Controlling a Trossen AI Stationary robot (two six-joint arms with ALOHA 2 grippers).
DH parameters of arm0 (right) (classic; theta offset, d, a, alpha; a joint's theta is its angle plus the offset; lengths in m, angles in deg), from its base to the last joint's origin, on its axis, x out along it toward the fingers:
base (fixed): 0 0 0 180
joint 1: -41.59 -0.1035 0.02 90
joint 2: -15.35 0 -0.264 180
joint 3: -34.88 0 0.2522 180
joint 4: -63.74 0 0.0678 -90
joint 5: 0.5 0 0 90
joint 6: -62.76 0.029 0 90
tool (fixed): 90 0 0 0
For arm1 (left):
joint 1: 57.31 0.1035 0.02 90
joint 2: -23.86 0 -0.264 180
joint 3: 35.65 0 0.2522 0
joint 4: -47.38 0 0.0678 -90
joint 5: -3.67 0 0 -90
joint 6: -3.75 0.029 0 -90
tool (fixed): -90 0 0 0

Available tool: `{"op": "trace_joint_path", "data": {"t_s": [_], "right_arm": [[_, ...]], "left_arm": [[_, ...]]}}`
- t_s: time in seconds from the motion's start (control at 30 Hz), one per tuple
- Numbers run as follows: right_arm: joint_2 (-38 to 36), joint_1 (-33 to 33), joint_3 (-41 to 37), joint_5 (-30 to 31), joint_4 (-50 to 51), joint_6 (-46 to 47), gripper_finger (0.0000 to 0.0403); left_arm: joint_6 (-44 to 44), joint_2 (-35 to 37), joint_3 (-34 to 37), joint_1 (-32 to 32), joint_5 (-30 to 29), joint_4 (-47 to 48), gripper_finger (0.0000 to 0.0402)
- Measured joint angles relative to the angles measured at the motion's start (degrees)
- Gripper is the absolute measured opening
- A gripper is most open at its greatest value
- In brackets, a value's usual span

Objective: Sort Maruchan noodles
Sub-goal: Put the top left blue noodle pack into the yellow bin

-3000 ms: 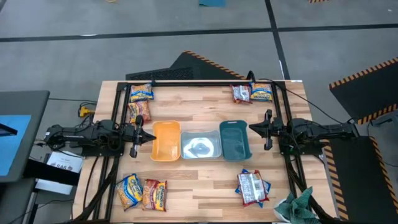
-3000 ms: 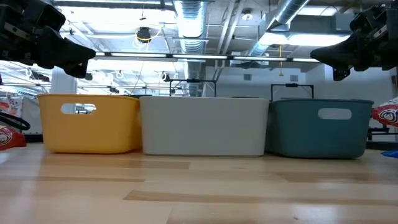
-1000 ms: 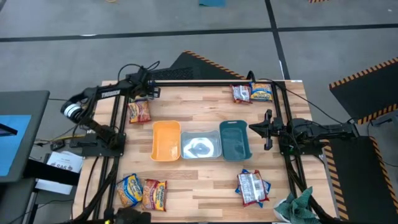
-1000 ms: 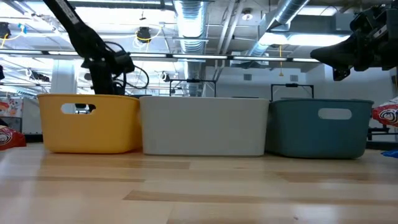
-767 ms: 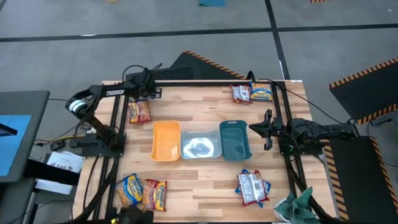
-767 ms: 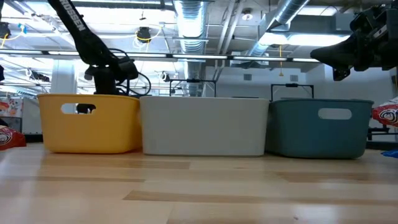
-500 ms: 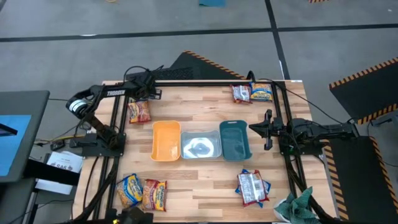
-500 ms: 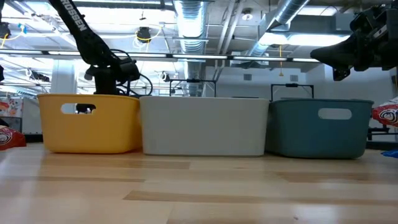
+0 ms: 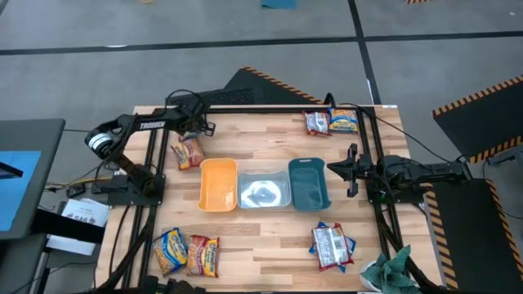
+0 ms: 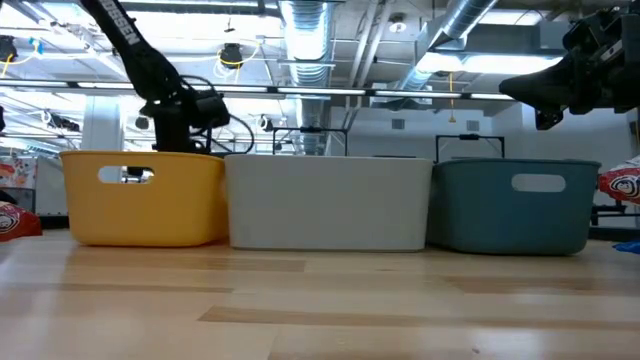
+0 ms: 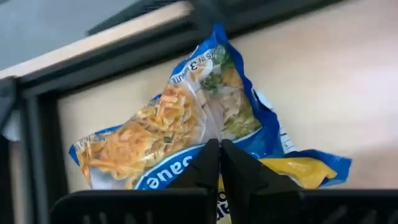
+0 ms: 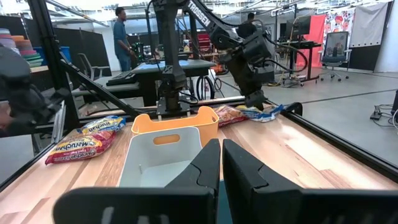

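Observation:
My left gripper is over the table's far left corner, shut on a blue-and-yellow noodle packet that its own body hides in the high view. A red-orange packet lies flat just on the near side of it. More packets lie flat on the table: two at the far right, two at the near left, and white-and-red ones at the near right. My right gripper waits shut beside the teal tray. My left gripper pinches the blue-and-yellow packet between its two fingers, on the crumpled middle of its printed face. The fingers come from above, pointing down. The packet bunches up around the fingertips. I cannot tell whether its ends are off the table.
Orange, clear and teal trays stand in a row at the table's middle. A green cloth lies at the near right corner. A black frame rail runs along the far edge. People stand in the room beyond.
My left arm has swung from beside the orange tray to the far left corner and come down on the blue-and-yellow packet. In the last half second the gripper has moved a little toward the near edge and right. The red-orange packet beside it has slid slightly toward the orange tray.

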Motion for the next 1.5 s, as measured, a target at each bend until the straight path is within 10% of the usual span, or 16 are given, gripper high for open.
{"op": "trace_joint_path", "data": {"t_s": [0.97,1.5], "right_arm": [[0.0,0.0,0.0,0.0,0.0,0.0,0.0043],[0.0,0.0,0.0,0.0,0.0,0.0,0.0043]], "left_arm": [[7.0,25.6,-0.1,-21.9,-2.6,-0.4,0.0],[2.1,34.6,-0.1,-52.8,-2.3,4.0,0.0]]}}
